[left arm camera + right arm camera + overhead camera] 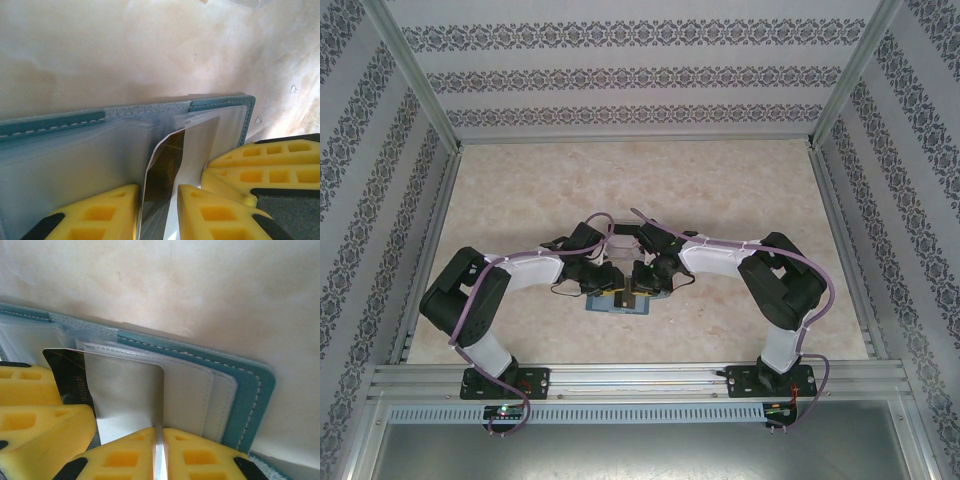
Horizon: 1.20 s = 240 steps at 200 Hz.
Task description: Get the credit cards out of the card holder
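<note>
Right end effector [159, 435], nearest its lens, is pressed together on a pale inner leaf [125, 390] of the one card holder [252, 390]; left end effector [158, 195] is closing on the one black credit card [167, 155]. From above, the holder lies at 6 o'clock of the surface [640, 190] centre

A beige, marble-patterned tabletop [640, 180] lies inside walls [640, 75] papered in grey damask bands (alternating with plain white stripes). Aluminium posts [415, 75] frame the corners. An aluminium rail [640, 380] runs along the near edge, with a slotted strip [640, 412] and a grey metal sheet [640, 455] below it.
</note>
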### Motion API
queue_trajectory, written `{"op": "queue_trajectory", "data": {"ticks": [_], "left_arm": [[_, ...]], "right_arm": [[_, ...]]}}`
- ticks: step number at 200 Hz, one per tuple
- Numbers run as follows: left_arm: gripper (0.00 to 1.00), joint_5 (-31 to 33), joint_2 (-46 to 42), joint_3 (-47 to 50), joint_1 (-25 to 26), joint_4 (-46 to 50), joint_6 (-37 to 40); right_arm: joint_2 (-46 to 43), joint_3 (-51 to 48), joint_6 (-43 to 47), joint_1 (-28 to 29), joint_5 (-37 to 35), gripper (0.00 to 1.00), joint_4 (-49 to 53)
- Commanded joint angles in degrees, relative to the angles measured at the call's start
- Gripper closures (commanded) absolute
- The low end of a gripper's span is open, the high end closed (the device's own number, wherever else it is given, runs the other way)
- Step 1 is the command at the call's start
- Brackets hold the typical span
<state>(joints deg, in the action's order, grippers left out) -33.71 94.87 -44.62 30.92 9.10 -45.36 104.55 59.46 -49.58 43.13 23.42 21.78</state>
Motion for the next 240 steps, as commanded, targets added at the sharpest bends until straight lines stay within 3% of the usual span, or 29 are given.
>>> {"op": "queue_trajectory", "data": {"ticks": [1, 70, 116, 240], "left_arm": [[0.75, -3.8, 0.5, 1.6, 0.4, -6.4, -1.5], [0.89, -2.5, -1.7, 2.0, -1.2, -2.9, 0.7], [0.91, 1.2, -4.0, 0.3, -2.5, 5.4, 5.4], [0.92, 1.5, -6.4, -0.5, -5.9, 10.9, 9.1]], "right_arm": [[2.5, -2.0, 0.4, 0.0, -2.2, 0.86, 2.6], [2.0, -2.2, 0.6, -0.1, -2.9, 0.85, 3.4], [0.8, -2.0, 1.3, -0.7, -4.3, 0.82, 5.2], [-1.8, -0.8, 3.7, -0.7, -10.1, 0.78, 12.3]]}}
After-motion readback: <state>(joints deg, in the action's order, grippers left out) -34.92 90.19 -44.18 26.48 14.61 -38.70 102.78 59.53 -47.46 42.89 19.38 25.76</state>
